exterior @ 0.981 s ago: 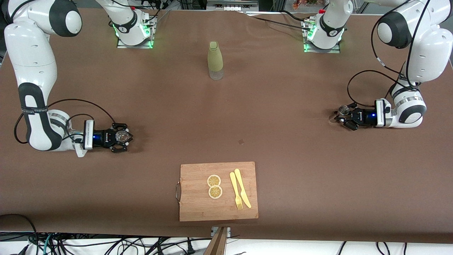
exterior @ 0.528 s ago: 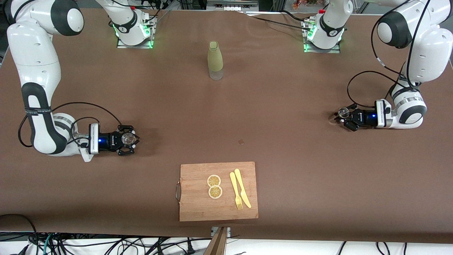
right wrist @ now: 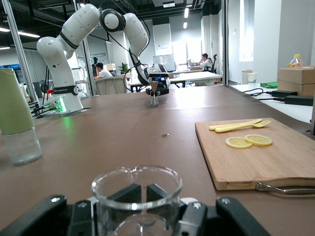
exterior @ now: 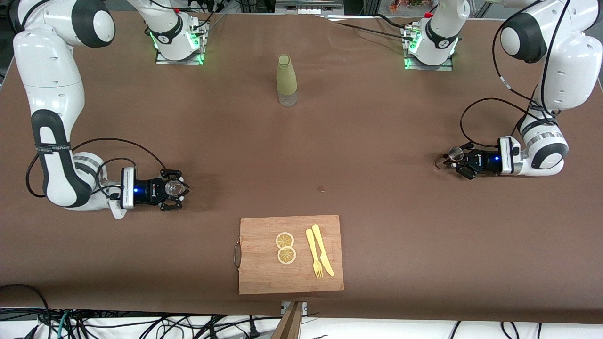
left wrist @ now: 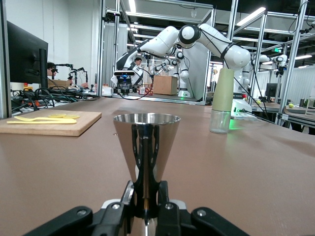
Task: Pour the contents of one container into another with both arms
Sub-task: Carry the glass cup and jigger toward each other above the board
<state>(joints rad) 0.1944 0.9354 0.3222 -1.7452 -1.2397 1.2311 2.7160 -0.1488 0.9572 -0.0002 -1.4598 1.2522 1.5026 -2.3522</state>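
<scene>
The left gripper (exterior: pixel 459 158) sits low over the tabletop (exterior: pixel 377 141) near the edge at the left arm's end, its fingers (left wrist: pixel 165 209) closed tight on the narrow waist of a metal jigger (left wrist: pixel 146 150), which stands upright with its cone mouth up. The right gripper (exterior: pixel 173 190) is low over the tabletop toward the edge at the right arm's end, its fingers (right wrist: pixel 231 209) shut around a clear glass cup (right wrist: pixel 136 194) held upright with its rim open to the top. Both arms reach out sideways from their bases at the edge of the tabletop farthest from the front camera. A bottle (exterior: pixel 286 80) with a pale green sleeve and clear base stands upright between the 2 bases, near that same edge. A wooden cutting board (exterior: pixel 264 278) with a metal handle lies at the middle of the edge nearest the front camera, carrying 2 lemon slices (exterior: pixel 285 247) touching each other and, just beside them, a yellow fork (exterior: pixel 313 260) and yellow knife (exterior: pixel 323 256) lying side by side. A small dark spot (exterior: pixel 321 189) marks the brown cover between board and bottle.
</scene>
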